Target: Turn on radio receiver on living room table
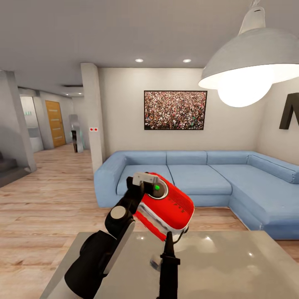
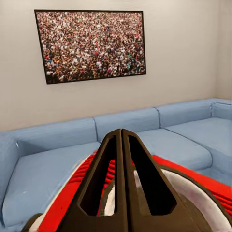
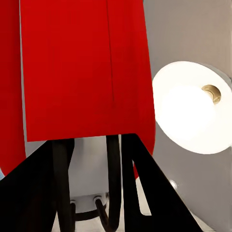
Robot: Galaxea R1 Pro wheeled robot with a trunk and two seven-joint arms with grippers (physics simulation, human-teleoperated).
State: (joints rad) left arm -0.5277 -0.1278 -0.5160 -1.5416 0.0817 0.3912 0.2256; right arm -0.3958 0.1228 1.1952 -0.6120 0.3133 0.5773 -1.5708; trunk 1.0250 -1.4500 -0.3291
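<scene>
radio receiver [image 1: 166,207]: red box with a white end panel, raised above the table and tilted, centre of the head frame; a small green spot shows on its upper white end; thin metal handle hangs at its lower end, next to the right gripper
left gripper [image 1: 143,182]: at the upper left end of the radio, pressed against the white panel; in the left wrist frame the two dark fingers [image 2: 104,181] lie together with their tips meeting, the red ribbed body and white round end of the radio [image 2: 193,193] right behind them; whether anything is pinched between the tips, cannot tell
right gripper [image 1: 169,241]: thin dark finger pointing up at the lower edge of the radio, lower centre of the head frame; in the right wrist frame the dark fingers [image 3: 63,183] frame the metal handle [image 3: 113,183] with the red face [image 3: 82,67] just beyond; handle stands between the fingers, grip on it not clear, so width cannot tell
table [image 1: 232,265]: glossy grey top across the bottom of the head frame, light spots reflected; the radio is off its surface
living room: light wood floor [image 1: 45,199], blue corner sofa [image 1: 199,174] behind the radio, crowd picture [image 1: 175,110] on the white wall at upper centre
dome lamp [image 1: 249,62]: grey shade, lit bulb, upper right of the head frame; lit from below at the right of the right wrist frame
background left: hallway with an orange door [image 1: 55,123]
</scene>
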